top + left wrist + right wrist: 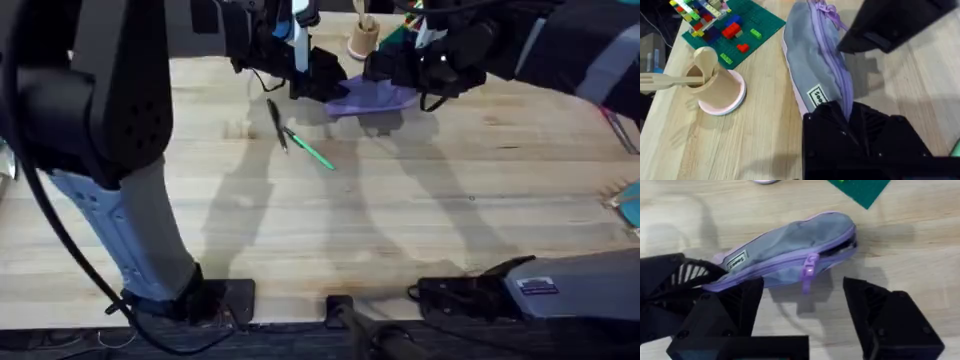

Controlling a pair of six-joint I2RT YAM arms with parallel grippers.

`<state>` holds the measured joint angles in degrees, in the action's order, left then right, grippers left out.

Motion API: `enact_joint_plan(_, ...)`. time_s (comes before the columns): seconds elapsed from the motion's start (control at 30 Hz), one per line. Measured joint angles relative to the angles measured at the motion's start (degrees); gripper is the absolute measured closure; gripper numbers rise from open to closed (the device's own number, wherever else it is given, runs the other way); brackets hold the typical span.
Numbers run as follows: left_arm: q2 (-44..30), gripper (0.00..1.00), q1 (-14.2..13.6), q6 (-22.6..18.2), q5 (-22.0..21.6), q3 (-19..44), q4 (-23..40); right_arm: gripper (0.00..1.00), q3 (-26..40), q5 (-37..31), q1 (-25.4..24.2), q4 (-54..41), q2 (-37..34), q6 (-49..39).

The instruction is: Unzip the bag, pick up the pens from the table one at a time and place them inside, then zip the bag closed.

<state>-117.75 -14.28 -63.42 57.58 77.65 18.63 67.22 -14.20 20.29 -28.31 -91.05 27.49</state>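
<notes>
Bag [790, 245]: lavender fabric pouch, soft and light, likely to crumple and slide unless anchored; is held above the table [420, 220] between both claws. Left gripper [847, 117] is clamped on the pouch's end seam, holding it. Right gripper [802, 307] has its jaws apart, the purple zipper pull [809, 270] hanging just ahead of them, the best hold for opening. Pens [300, 140], black and green, lie near the left claw, rigid, slim, prone to rolling.

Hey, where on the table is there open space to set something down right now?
The wide stretch of table between the pens and the arm bases is bare. It is crowded at the far edge: both pincers flank the bag, with a cup and green brick plate just behind.
</notes>
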Motion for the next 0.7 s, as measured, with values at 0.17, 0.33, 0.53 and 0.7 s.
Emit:
enact_joint_plan(0.17,0.00,0.959,-0.04,0.00,-0.12,0.00,-0.02,0.072,0.00,0.04,-1.25,0.49,-1.05,0.00)
enact_joint_plan(0.33,0.00,0.959,-0.09,0.00,-0.16,0.00,-0.04,0.213,-0.02,0.23,-1.46,1.48,-1.95,0.02)
enact_joint_plan(0.53,0.00,0.959,-0.11,0.00,-0.17,0.00,-0.18,0.380,-0.02,0.84,-1.46,2.84,-2.47,0.02)
enact_joint_plan(0.7,0.00,0.959,-0.15,0.00,-0.20,0.00,-0.19,0.518,-0.02,0.95,-1.62,3.57,-3.06,0.02)
